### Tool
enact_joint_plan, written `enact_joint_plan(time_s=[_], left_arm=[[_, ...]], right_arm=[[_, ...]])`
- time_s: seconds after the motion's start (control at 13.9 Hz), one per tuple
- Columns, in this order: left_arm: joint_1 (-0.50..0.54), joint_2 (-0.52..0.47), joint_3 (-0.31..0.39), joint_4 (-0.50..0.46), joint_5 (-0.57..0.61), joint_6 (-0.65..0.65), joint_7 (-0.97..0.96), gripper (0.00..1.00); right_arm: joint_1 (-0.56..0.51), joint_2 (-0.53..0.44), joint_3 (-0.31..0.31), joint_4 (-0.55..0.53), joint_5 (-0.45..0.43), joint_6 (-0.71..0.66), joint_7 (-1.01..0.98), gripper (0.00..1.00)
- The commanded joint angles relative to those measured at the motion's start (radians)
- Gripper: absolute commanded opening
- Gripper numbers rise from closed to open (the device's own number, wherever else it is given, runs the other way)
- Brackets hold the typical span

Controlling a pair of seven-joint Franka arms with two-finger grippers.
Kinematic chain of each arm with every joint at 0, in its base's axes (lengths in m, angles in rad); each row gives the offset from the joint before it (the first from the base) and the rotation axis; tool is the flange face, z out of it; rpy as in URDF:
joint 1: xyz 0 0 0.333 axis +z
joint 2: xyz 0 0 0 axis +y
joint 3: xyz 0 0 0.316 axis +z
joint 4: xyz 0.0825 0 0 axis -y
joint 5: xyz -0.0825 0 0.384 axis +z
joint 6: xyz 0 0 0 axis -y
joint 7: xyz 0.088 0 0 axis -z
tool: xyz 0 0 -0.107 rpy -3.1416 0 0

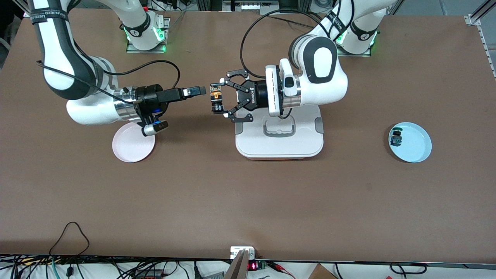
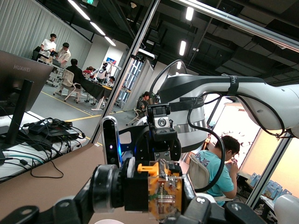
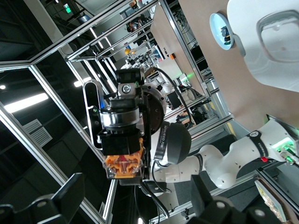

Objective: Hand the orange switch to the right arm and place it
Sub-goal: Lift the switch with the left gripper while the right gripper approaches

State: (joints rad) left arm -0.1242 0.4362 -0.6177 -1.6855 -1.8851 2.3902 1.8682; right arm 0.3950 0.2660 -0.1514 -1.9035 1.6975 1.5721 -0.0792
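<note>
The orange switch hangs in the air, pinched crosswise in my left gripper, which is shut on it over the bare table between the white box and the pink plate. In the left wrist view the switch shows its orange body and black round end between the left gripper fingers. My right gripper points straight at the switch from a short gap away and does not touch it. It stands open, and the switch sits ahead of its spread fingers.
A pink plate lies on the table under the right wrist. A white lidded box sits under the left forearm. A light blue plate toward the left arm's end holds a small blue-and-green switch.
</note>
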Motion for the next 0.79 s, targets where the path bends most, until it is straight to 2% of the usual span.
enact_joint_plan(time_s=[0.0,0.72], left_arm=[[-0.008,0.004,0.001,0.01,-0.037,0.006,0.037,0.12],[-0.022,0.001,0.001,0.006,-0.039,0.007,0.035,0.12]], right_arm=[[0.031,0.009,-0.005,0.011,0.059,0.012,0.013,1.0],[0.042,0.076,0.01,0.116,0.04,0.106,-0.001,1.0]])
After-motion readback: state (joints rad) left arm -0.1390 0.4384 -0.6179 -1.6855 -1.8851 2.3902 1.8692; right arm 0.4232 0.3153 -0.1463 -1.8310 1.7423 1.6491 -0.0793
